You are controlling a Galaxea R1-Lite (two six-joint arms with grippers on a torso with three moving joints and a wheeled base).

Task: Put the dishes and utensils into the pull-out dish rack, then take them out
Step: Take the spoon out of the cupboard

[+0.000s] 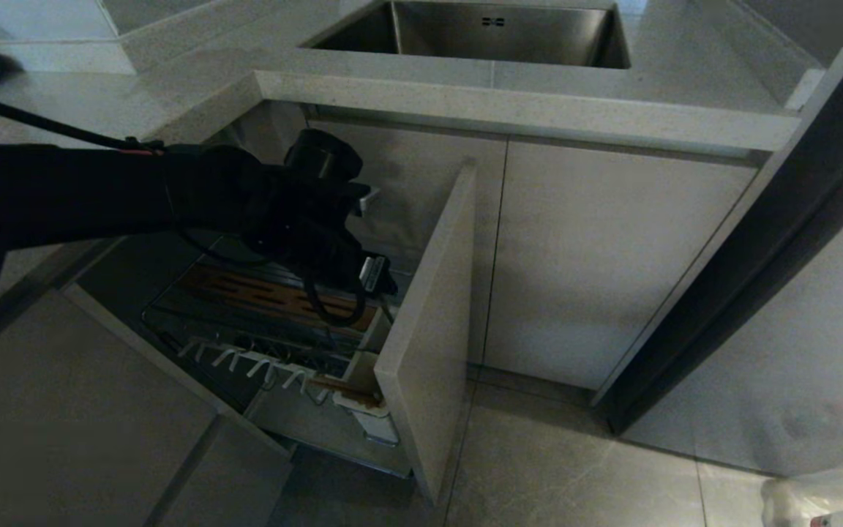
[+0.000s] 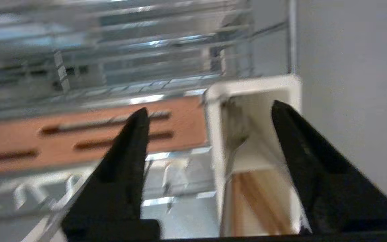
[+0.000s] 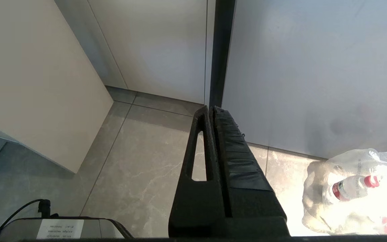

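Fingers of the left gripper [image 2: 208,134] stand wide apart over the white rectangular utensil cup [image 2: 254,87], where the small silver metal fork [image 2: 237,148] and tan wooden chopsticks [image 2: 260,198] rest, at five o'clock in the silver wire pull-out dish rack [image 1: 246,322]. Right gripper [image 3: 212,112] hangs pressed closed.

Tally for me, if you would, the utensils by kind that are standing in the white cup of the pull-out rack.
In the white utensil cup:
fork: 1
chopsticks, counted as a set because the single sticks blur together: 1
Total: 2
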